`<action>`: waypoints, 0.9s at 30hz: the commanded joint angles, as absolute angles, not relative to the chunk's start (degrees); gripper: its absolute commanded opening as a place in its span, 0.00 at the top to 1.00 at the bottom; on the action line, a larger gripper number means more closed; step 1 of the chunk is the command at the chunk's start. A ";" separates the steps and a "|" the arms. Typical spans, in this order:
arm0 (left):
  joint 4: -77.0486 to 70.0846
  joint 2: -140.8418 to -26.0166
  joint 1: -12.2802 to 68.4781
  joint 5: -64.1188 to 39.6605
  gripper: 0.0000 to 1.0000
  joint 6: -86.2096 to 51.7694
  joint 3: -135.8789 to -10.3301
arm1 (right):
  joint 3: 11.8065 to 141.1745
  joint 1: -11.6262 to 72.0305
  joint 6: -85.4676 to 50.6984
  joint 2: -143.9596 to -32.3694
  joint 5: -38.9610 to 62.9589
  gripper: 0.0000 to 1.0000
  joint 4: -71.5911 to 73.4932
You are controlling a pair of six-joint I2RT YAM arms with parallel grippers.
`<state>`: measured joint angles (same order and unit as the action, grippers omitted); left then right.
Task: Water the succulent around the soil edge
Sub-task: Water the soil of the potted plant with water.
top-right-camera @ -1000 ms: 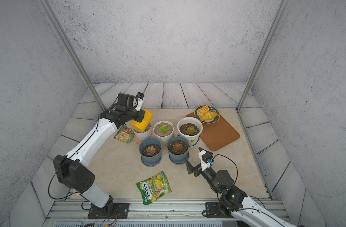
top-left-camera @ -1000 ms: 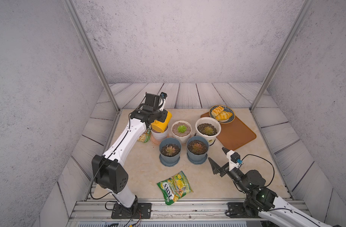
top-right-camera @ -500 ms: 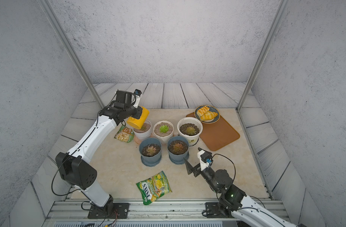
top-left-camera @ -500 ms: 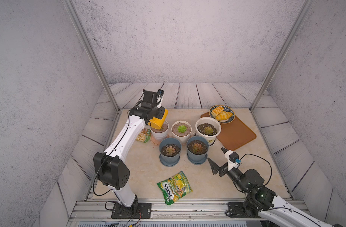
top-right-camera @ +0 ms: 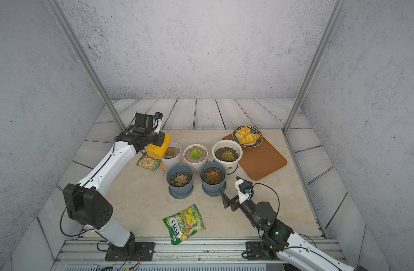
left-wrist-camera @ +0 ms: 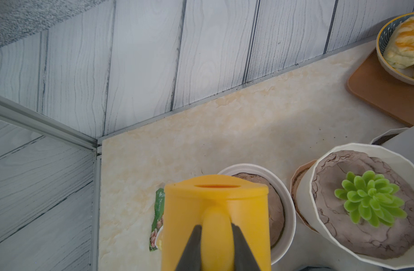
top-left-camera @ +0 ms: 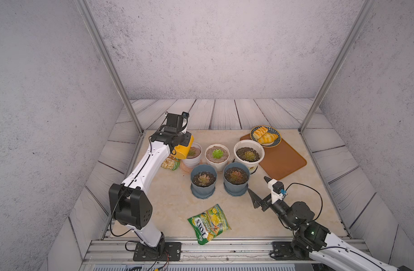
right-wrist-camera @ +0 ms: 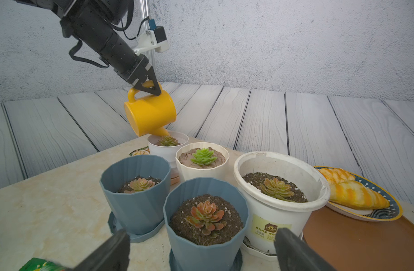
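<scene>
Your left jaws are nearly closed, pinching the handle of the yellow watering jug (right-wrist-camera: pixel 152 117) from both sides; the left wrist view shows this clearly. The jug is held clear of the tabletop (top-left-camera: pixel 168 199) and tipped spout-down over the small white pot (right-wrist-camera: pixel 169 150), which stands at the back left of the group of pots. The spout tip hangs just above the soil on the left side of that pot, right beside its succulent (right-wrist-camera: pixel 168 140) and not over the middle of the plant. Next to it stands the cream pot (right-wrist-camera: pixel 202 169) with a bright green succulent. Your right jaws are spread wide and hold nothing, high over the tabletop just in front of the right-hand blue pot (top-left-camera: pixel 236 180). A green snack bag (top-left-camera: pixel 209 224) lies near the front edge.
</scene>
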<state>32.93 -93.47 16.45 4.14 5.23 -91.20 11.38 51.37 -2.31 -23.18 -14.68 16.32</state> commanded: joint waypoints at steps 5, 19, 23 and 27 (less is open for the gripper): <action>30.06 -86.88 16.08 5.36 1.00 2.86 -87.02 | 12.30 51.64 -1.93 -23.90 -14.59 0.01 17.15; 30.36 -76.29 16.08 3.25 1.00 0.61 -77.78 | 12.31 51.59 -1.82 -25.05 -14.66 0.01 17.37; 30.68 -74.04 16.08 2.55 1.00 1.14 -76.14 | 12.30 51.59 -1.69 -25.34 -14.75 0.01 17.35; 30.80 -72.79 16.08 0.34 1.00 1.32 -75.41 | 12.31 51.59 -1.67 -25.55 -14.80 0.01 17.24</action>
